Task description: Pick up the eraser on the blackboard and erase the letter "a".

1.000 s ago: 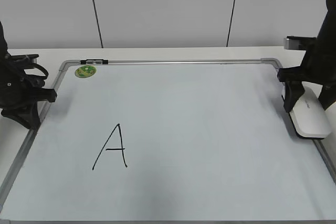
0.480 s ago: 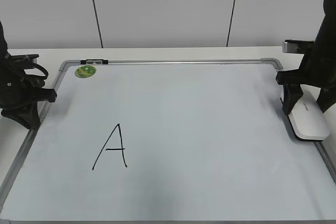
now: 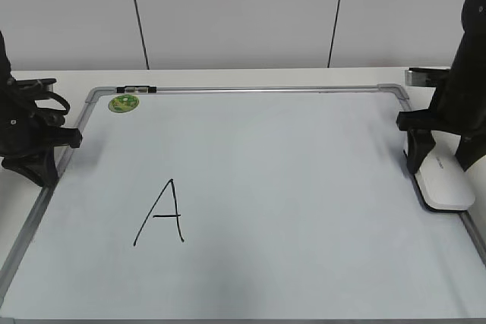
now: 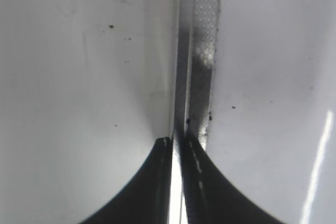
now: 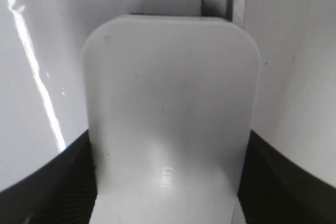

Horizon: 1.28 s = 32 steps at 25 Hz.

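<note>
A: Starting with the exterior view: where is the eraser (image 3: 442, 180) lying relative to the right tool (image 3: 434, 163)?

B: Directly under it, at the right edge of the blackboard (image 3: 304, 187), long axis running roughly toward and away from the camera. The right tool is straddling its far end. The left tool (image 3: 45, 142) is sitting well apart, over the opposite frame edge, so the right arm is clearly the nearer one.

A: And the writing?

B: The only mark I am seeing is a capital "A" (image 3: 161, 213), far off to the left of the right tool, closer to the left tool. I am not finding a lowercase letter anywhere. A green magnet (image 3: 123, 102) is resting near the far left corner.

A: Left wrist view?

B: The left tool (image 4: 176, 148) is looking clenched, its two dark fingers meeting with only a sliver between, holding nothing. The silver frame (image 4: 202, 51) is running straight ahead of it, with white desk on one side and board on the other.

A: Right wrist view?

B: The eraser (image 5: 170, 114) is filling the frame between the right tool's dark fingers (image 5: 58, 182), one on each long side. They are appearing to be pressing against its flanks, so I judge it is grasping the eraser, though whether it is lifted off the board I cannot tell.
</note>
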Tool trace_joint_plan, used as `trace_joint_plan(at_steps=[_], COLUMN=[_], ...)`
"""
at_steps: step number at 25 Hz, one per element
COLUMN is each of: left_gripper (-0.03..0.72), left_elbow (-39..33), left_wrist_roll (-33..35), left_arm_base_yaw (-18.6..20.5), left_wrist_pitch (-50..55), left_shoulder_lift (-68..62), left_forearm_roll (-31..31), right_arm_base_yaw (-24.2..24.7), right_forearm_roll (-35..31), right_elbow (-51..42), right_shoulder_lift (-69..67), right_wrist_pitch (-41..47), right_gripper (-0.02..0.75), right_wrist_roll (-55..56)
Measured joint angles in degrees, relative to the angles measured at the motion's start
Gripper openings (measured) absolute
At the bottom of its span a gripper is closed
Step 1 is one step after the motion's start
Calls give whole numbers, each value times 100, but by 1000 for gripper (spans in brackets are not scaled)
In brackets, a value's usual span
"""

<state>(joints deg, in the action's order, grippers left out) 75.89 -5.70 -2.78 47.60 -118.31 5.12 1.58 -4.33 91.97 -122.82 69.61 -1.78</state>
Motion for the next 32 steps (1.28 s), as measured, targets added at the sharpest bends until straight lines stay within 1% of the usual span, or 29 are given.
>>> trace_joint_plan(at_steps=[11,13,16,21,24,27,29,30,31,32], left_gripper=[29,29,29,29,29,31,46,65,92,141], left_elbow=[0,0,0,0,0,10,47,99,145,199], left_wrist_roll=[0,0,0,0,0,0,0,0,0,0], left_arm_base_yaw=[0,0,0,0,0,0,0,0,0,0], left_wrist_pitch=[0,0,0,0,0,32,79,144,208,299], left_shoulder_lift=[0,0,0,0,0,0,-12,-20,-20,-20], left_forearm_roll=[0,0,0,0,0,0,0,-11,-26,-52], right_arm_base_yaw=[4,4,4,4,4,4,4,4,4,4], right_forearm_roll=[-44,-59,-106,-105,-7,17,65,64,64,77], right_elbow=[57,57,57,388,702,812,812,812,812,824], right_shoulder_lift=[-95,-122,-183,-195,-195,-135,18,84,172,240], right_wrist_pitch=[16,16,6,6,6,6,6,6,6,6], right_gripper=[534,564,650,670,671,671,671,671,671,671], right_wrist_roll=[-12,-12,-12,-12,-12,-12,-12,-12,-12,-12])
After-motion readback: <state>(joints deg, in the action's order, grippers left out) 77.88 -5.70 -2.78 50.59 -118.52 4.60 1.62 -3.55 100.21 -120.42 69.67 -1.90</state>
